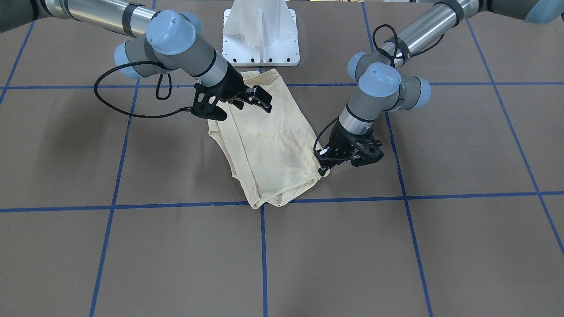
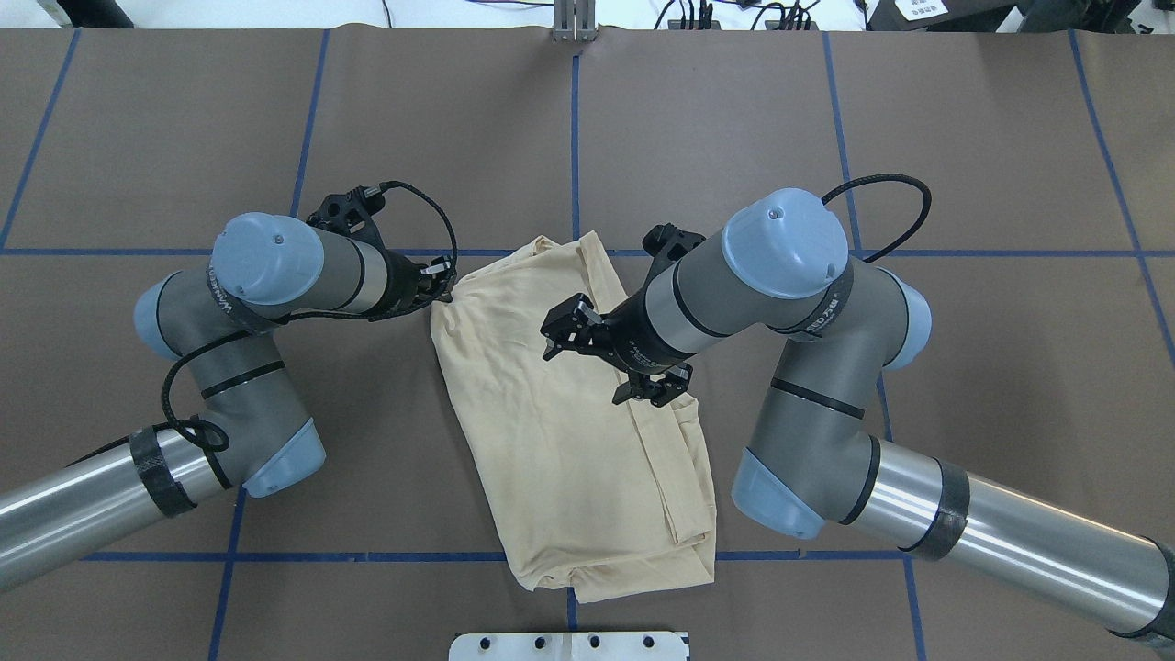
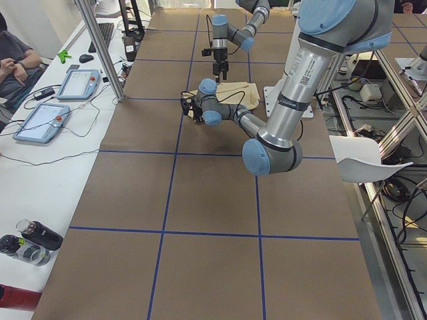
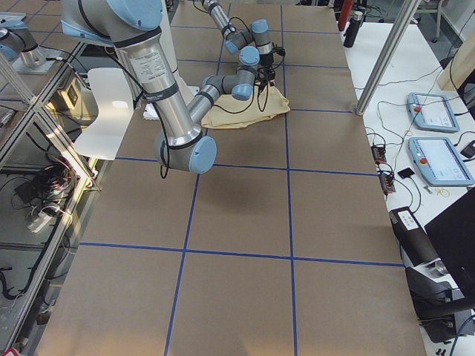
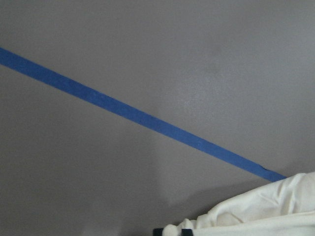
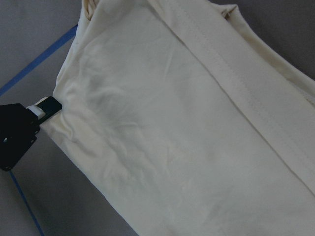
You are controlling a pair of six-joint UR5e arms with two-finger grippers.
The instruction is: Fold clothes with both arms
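The pale cream-yellow shirt [image 2: 551,441] lies folded into a long rectangle in the middle of the table, plain side up [image 1: 269,149]. My left gripper [image 2: 443,292] sits low at the shirt's far corner on my left [image 1: 324,168], shut on the cloth edge. The left wrist view shows a bunch of that cloth [image 5: 266,209] right at the fingertips. My right gripper [image 2: 555,332] hovers open over the shirt's far half [image 1: 260,99] with nothing in it. Its camera looks down on the fabric [image 6: 172,123] and on a left gripper fingertip [image 6: 43,107] at the hem.
The white pedestal base [image 1: 261,35] stands just behind the shirt on the robot's side. Blue tape lines [image 2: 576,138] grid the brown table. A side bench holds tablets [image 3: 77,83], bottles [image 3: 30,240] and a metal post [image 3: 100,50]; a person [image 3: 13,63] sits there.
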